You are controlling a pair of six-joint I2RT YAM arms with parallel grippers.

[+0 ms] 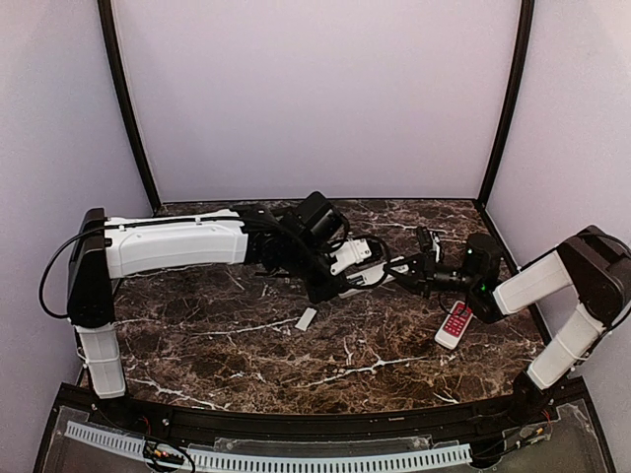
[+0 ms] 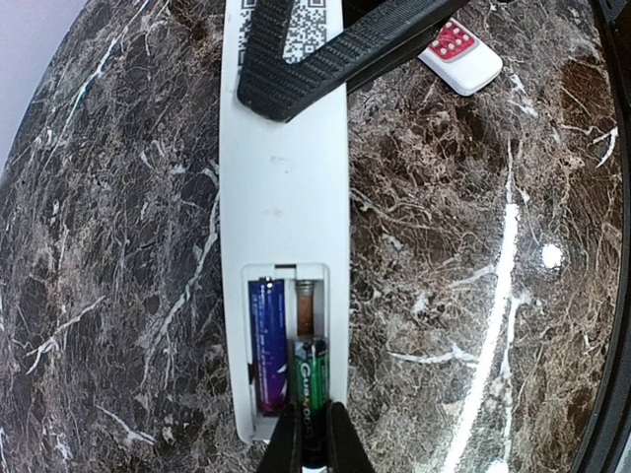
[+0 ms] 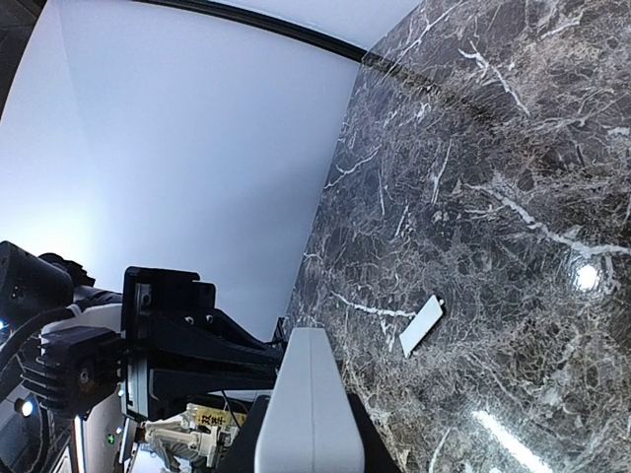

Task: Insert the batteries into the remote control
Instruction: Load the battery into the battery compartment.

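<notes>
Remote control: back face turned up toward the left wrist camera, battery bay open at the near end. Judged to be turned this way so the bay can be reached from above.

Right tool: pinching the remote at the end away from the bay. One ribbed black finger lies across the back by the printed code. The hold looks like a brace that keeps the body steady while the other arm works. The overhead view suggests the remote is lifted off the worktop, though this is not certain.

Blue cell: lying full length in the left slot, apparently seated.

Green cell: in the right slot but low. A brownish contact shows in the bare stretch of slot beyond it, so it is judged only part way in.

Left tool: tips pressed onto the near end of the green cell, one either side. The grip is lined up with the slot, likely so the cell can be slid toward that contact.

Battery cover: small white piece flat on the worktop, apart from both arms and not yet needed.

Red-and-white remote: lying off to the side, no part in this job.

Stage, as judged: second cell going in, cover still to be fitted.
</notes>
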